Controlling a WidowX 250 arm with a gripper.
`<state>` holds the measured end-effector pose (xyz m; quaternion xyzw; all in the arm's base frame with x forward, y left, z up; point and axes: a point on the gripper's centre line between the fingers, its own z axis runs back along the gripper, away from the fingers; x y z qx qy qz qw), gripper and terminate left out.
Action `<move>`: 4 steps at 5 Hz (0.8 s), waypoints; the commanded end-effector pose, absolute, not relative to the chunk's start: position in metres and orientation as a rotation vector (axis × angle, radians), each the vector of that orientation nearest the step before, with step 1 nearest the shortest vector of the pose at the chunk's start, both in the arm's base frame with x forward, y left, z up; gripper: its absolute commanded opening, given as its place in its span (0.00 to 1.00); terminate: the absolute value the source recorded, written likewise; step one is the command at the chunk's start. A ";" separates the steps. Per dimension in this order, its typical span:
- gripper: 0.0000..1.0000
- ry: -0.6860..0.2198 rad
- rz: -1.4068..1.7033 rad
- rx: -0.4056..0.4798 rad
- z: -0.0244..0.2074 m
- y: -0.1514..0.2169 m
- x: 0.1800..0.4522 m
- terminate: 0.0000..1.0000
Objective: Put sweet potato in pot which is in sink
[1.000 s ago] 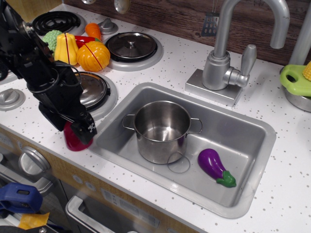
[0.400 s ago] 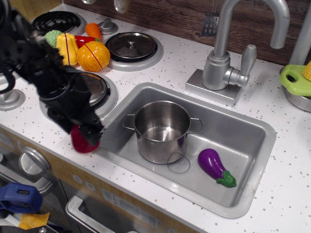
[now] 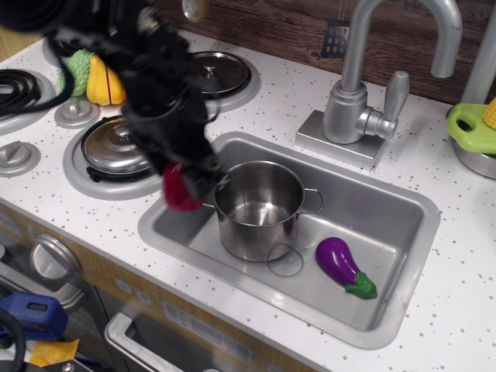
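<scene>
My black gripper [image 3: 188, 180] is shut on the crimson-red sweet potato [image 3: 179, 192] and holds it in the air over the left part of the sink [image 3: 403, 256], just left of the pot's rim. The shiny steel pot [image 3: 258, 208] stands upright in the sink's left half and is empty. The arm hides the top of the sweet potato and part of the stove behind it.
A purple eggplant [image 3: 342, 265] lies in the sink right of the pot. A grey faucet [image 3: 364, 101] stands behind the sink. Two silver lids [image 3: 116, 146] [image 3: 221, 71] sit on the stove. Yellow and green toys [image 3: 97, 76] are at the back left.
The gripper has lifted the sweet potato off the counter's front left and carried it right and up, to beside the pot's left rim.
</scene>
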<state>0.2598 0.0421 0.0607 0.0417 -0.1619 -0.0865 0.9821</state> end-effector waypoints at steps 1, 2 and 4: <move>0.00 -0.357 -0.282 0.093 0.060 0.024 0.297 0.00; 1.00 -0.381 -0.313 0.084 0.051 0.017 0.310 0.00; 1.00 -0.412 -0.334 0.037 0.037 0.013 0.315 0.00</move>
